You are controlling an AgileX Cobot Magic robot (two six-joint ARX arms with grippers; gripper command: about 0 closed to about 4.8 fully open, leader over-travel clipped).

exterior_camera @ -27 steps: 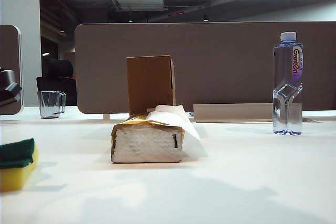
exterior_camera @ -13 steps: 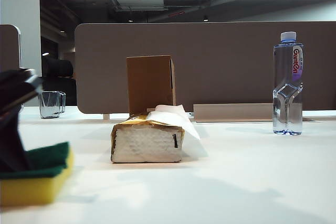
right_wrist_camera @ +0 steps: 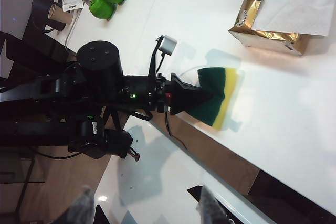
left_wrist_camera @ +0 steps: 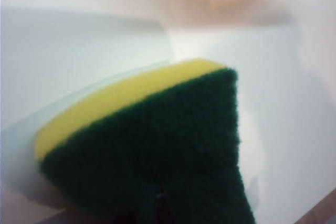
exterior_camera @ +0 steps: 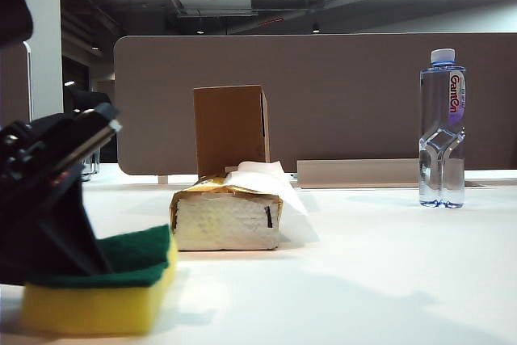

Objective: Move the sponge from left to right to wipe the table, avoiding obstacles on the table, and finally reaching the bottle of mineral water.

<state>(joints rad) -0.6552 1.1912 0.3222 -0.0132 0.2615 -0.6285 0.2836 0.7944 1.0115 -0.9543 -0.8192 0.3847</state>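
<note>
Yellow foam sponge [exterior_camera: 105, 300] with rough green scouring top on the smooth, faintly glossy white table [exterior_camera: 363, 280].

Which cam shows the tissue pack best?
Exterior view: whole tissue pack side-on, sheet sticking out, box behind. Right wrist view catches only its gold end from above. Left wrist view shows the sponge and just a strip of the pack's base.

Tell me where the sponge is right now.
The sponge sits on the table at the exterior view's lower left, clamped in the left gripper, just left of the tissue pack and far from the bottle.
</note>
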